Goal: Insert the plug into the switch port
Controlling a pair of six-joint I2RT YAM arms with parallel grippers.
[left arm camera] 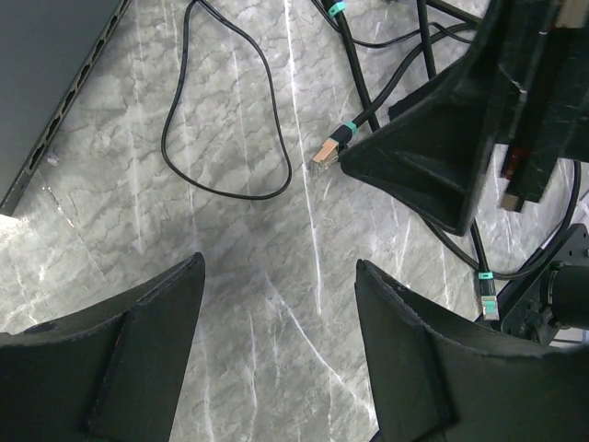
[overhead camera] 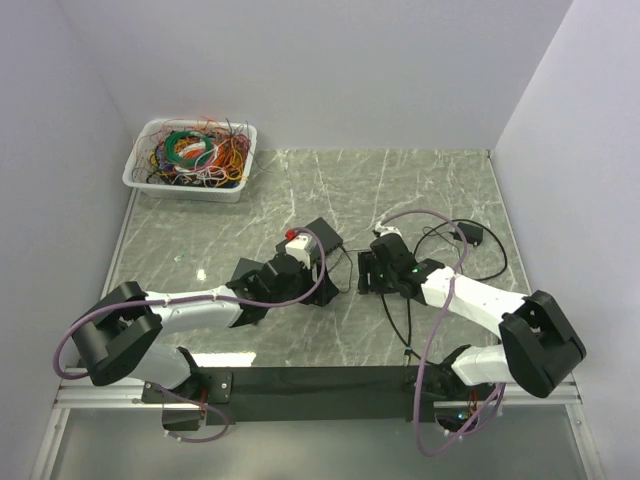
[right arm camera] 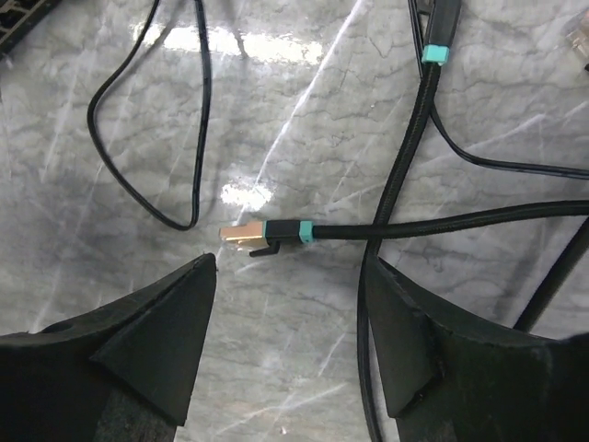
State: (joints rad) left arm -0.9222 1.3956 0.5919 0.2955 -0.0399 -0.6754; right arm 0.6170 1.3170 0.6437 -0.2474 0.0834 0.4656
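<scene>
The plug [right arm camera: 244,235] is gold-tipped with a black boot and a teal band. It lies on the marble table just ahead of my right gripper's [right arm camera: 293,265] open, empty jaws, tip pointing left. It also shows in the left wrist view [left arm camera: 322,155], beside the right gripper's black finger [left arm camera: 433,157]. The dark switch [left arm camera: 46,64], with a row of ports, sits at the upper left of the left wrist view, and its corner shows in the right wrist view [right arm camera: 18,18]. My left gripper [left arm camera: 281,267] is open and empty over bare marble. In the top view both grippers, left [overhead camera: 322,262] and right [overhead camera: 368,272], face each other mid-table.
A thin black cable loop [left arm camera: 230,120] lies between plug and switch. A second teal-banded plug [left arm camera: 487,299] lies at the right. A white bin of coloured wires [overhead camera: 190,160] stands back left. A small black box [overhead camera: 470,235] sits right. White walls enclose the table.
</scene>
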